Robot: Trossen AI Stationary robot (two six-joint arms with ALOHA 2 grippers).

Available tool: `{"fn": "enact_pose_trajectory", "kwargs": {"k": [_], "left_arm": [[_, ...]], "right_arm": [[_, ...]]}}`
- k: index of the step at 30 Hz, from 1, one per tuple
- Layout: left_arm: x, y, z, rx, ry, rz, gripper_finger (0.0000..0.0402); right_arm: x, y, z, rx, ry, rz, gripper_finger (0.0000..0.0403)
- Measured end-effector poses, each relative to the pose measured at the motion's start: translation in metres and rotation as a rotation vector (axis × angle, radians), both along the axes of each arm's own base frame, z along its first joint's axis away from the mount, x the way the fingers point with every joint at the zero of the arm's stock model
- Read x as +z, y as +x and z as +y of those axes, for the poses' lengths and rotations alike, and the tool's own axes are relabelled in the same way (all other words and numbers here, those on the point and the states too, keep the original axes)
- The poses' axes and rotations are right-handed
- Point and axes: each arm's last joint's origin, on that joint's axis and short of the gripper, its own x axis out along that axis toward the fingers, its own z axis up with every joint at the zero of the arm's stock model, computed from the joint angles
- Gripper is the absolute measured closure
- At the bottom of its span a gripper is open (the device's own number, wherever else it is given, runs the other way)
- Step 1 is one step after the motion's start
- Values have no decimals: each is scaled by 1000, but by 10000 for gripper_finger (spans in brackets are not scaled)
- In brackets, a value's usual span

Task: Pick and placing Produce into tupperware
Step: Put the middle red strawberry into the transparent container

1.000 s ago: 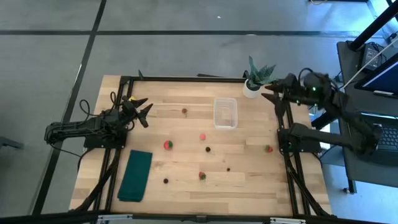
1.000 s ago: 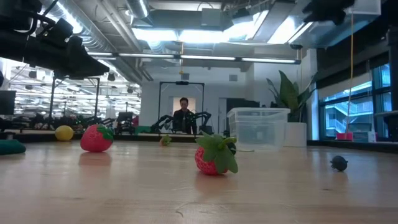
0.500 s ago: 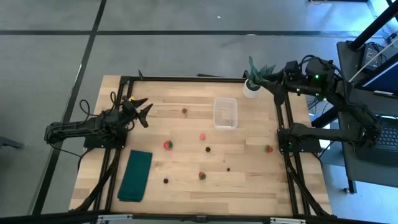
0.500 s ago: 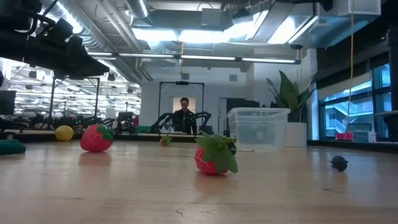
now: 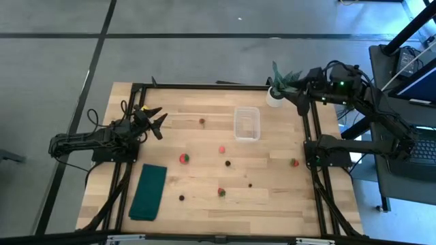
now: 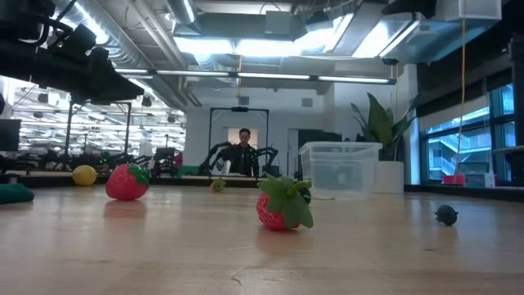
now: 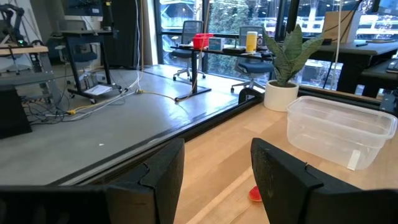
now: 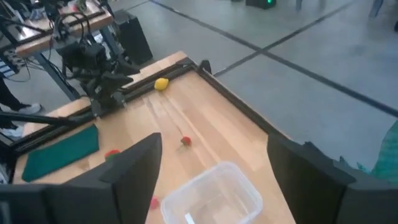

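The clear tupperware (image 5: 247,124) stands on its base at the table's far middle, also in the right wrist view (image 8: 211,196). Produce lies scattered on the wood: strawberries (image 5: 184,158) (image 5: 221,192) (image 5: 294,162), a pink piece (image 5: 222,149), dark berries (image 5: 202,122) (image 5: 228,162) and a yellow piece (image 8: 161,84) by the left arm. My left gripper (image 5: 159,117) rests open at the left edge, pointing level at the tupperware (image 7: 339,127). My right gripper (image 5: 298,101) hangs open high over the far right corner, beside the plant, with nothing between its fingers (image 8: 134,168).
A potted plant (image 5: 281,85) stands at the far right corner, under the right gripper. A dark green folded cloth (image 5: 148,192) lies near the front left. A black frame (image 5: 204,86) borders the table. A person (image 6: 241,152) shows in the room behind.
My right gripper has risen and drawn back toward the table's far right corner, out of the top of the low view. The produce and tupperware have stayed where they were.
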Motion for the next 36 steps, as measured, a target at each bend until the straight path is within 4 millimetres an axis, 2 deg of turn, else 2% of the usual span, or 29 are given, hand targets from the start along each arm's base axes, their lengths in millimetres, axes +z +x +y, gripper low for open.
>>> {"fn": "enact_pose_trajectory", "kwargs": {"k": [6, 10, 13, 17, 24, 32, 36], "left_arm": [[0, 0, 0, 0, 0, 0, 223], [0, 0, 0, 0, 0, 0, 223], [0, 0, 0, 0, 0, 0, 223], [0, 0, 0, 0, 0, 0, 223], [0, 0, 0, 0, 0, 0, 223], [0, 0, 0, 8, 0, 0, 223], [0, 0, 0, 8, 0, 0, 223]], "right_arm": [[7, 7, -2, 22, -34, -73, 111], [1, 19, -3, 67, -30, -21, 115], [-12, 31, -4, 107, 27, 88, 120], [-38, 49, -6, 54, 284, 246, 126], [-81, 70, 6, 16, 534, 649, 128], [-109, 101, 30, 87, 521, 875, 128], [-119, 107, 47, 94, 437, 998, 128]]}}
